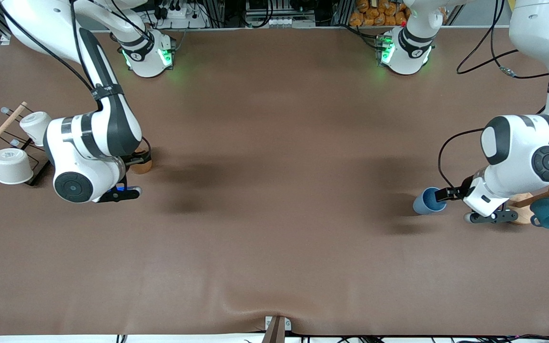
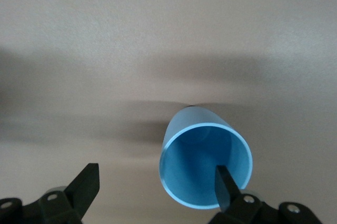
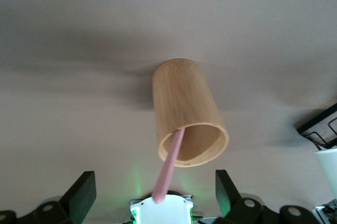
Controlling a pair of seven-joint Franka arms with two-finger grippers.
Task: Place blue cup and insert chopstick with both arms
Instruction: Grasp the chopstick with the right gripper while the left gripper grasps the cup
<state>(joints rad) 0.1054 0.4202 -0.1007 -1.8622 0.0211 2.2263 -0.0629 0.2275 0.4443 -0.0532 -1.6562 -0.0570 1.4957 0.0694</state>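
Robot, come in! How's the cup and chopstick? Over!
Left gripper open, one finger inside blue cup. Right gripper open over brown cup holding chopstick. No obstruction seen.

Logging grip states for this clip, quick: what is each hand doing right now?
Left hand: open, one finger inside the blue cup, not clamped.
Right hand: open, holding nothing, over the chopstick.

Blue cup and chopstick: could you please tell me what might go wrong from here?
1. The left gripper is open, with one jaw inside the blue cup and the other well outside. Closing on that thin wall may tip or shove the cup.
2. The chopstick leans loosely in the brown cup, between the open jaws of the right gripper. A pinch could miss it or topple that cup.
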